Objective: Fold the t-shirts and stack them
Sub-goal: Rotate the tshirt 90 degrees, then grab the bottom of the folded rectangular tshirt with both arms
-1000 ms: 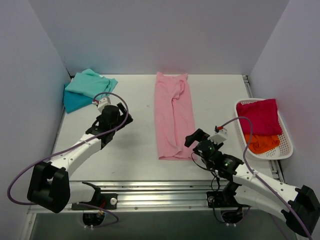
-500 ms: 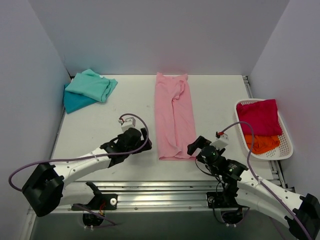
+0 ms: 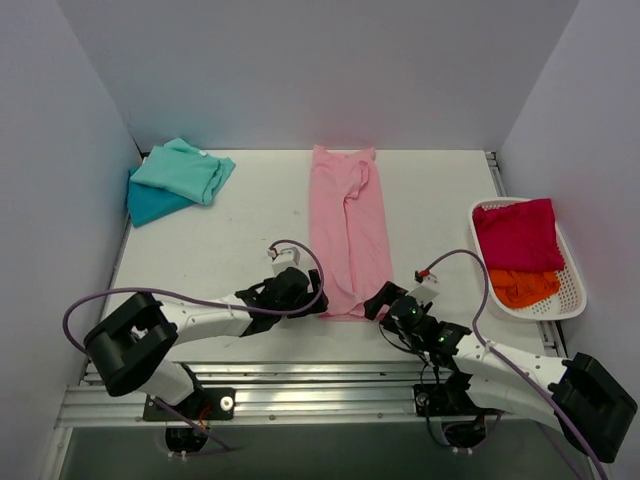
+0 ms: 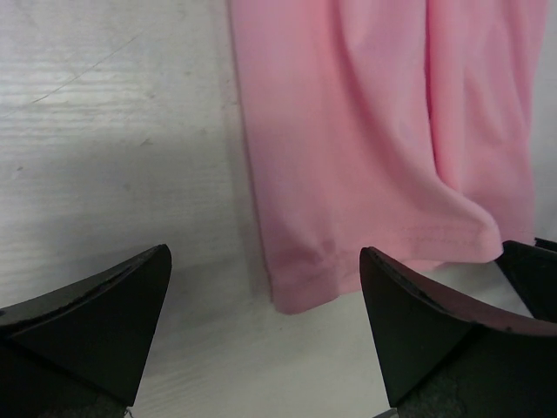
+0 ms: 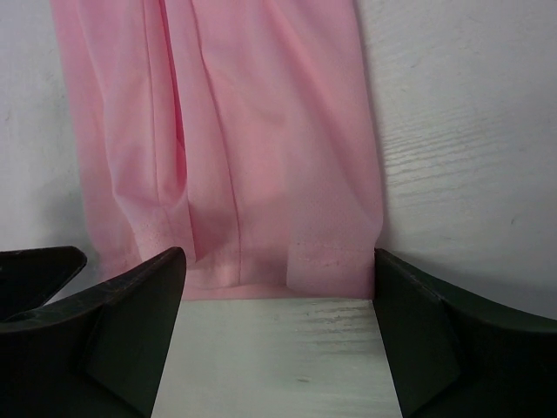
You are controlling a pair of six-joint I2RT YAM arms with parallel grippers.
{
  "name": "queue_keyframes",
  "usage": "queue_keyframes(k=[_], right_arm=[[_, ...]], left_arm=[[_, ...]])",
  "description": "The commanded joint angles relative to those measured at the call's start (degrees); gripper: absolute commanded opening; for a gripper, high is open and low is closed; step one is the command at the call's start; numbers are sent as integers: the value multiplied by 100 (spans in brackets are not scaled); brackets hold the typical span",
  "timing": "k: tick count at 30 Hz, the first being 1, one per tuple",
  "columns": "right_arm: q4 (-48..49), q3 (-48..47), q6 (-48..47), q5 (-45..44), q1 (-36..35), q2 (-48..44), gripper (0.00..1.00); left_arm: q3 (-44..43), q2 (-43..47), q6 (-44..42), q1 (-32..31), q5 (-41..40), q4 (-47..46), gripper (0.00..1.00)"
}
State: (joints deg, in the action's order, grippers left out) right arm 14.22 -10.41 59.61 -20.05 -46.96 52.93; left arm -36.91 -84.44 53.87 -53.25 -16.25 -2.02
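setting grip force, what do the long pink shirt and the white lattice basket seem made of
Long pink folded t-shirt: soft matte cloth, probably cotton knit; it creases and shows a stitched hem. White lattice basket: likely rigid moulded plastic; even open grid walls.

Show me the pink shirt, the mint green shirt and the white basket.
pink shirt [image 3: 347, 230], top view, middle of the cloth.
mint green shirt [image 3: 185, 172], top view, upper layer.
white basket [image 3: 572, 283], top view, right wall.

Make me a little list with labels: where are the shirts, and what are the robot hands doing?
pink shirt: a long strip, flat mid-table
left gripper: open, at the strip's near left corner
right gripper: open, at its near right corner
mint shirt: folded, on the teal shirt, far left
red shirt, orange shirt: in the white basket
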Motion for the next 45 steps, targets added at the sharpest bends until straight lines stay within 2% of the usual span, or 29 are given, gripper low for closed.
queue_keyframes(k=[1,5,10,11,13,14,17,19,23,24,26,27,28,30,34,41,45], right_arm=[[222,-22,33,2,3,244,81],[187,-22,33,-60,11,201,80],[72,-31,15,-130,38,104,77],[64,-22,24,-139,38,95,77],[55,-5,41,-148,38,95,75],[55,-4,59,-157,38,86,75],[55,22,85,-148,38,78,72],[55,48,103,-148,38,43,63],[63,101,138,-130,38,-10,39],[46,110,147,-130,38,-28,26],[37,119,164,-122,46,-63,10],[11,119,173,-130,38,-72,6],[2,119,182,-130,46,-81,3],[-50,110,200,-130,38,-98,0],[-235,66,243,-165,11,-212,0],[-1121,-162,569,-736,-463,-678,0],[-1281,-259,551,-754,-498,-898,0]], left_arm=[[-229,-378,89,-45,236,-632,100],[-273,-590,124,-45,429,-931,100],[-309,-652,124,-53,596,-984,84],[-300,-644,115,-53,614,-993,77],[-282,-617,115,-53,684,-993,71],[-273,-600,115,-53,711,-1002,65],[-256,-521,98,-88,790,-941,60],[-230,-459,89,-132,790,-923,56],[-133,-468,89,-168,816,-940,45],[-115,-485,89,-168,816,-975,38],[-80,-538,106,-176,825,-1002,27],[-80,-538,98,-177,817,-1002,10],[-80,-547,98,-168,816,-993,3],[-62,-529,115,-168,781,-958,2],[-10,-266,133,-168,676,-748,2],[201,813,177,-176,158,130,2],[289,1193,177,-168,61,422,2]])
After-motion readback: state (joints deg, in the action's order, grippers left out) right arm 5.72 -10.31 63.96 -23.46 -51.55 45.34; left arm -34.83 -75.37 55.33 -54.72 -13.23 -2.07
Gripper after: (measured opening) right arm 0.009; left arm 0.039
